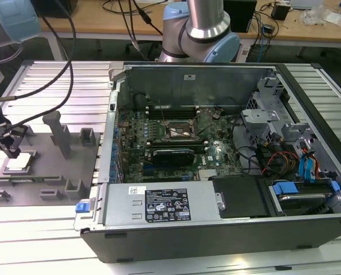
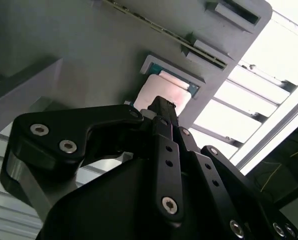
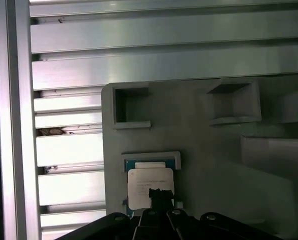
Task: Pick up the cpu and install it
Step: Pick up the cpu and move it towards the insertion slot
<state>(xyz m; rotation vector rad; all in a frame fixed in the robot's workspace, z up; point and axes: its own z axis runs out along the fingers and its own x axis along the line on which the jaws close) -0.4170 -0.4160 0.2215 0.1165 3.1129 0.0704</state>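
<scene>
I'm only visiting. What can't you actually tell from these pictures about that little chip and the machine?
1. Contact: in both wrist views the gripper covers part of the cpu, so whether they touch is hidden.
2. The socket in the computer case is too small in the exterior view to tell if its pins are bent.
3. The arm is cut off by the exterior view's top edge.

Tall grey plastic posts stand near the silvery square cpu, toward the exterior view's right. Inside the open black computer case, the square metal-edged socket lies uncovered from above.
</scene>
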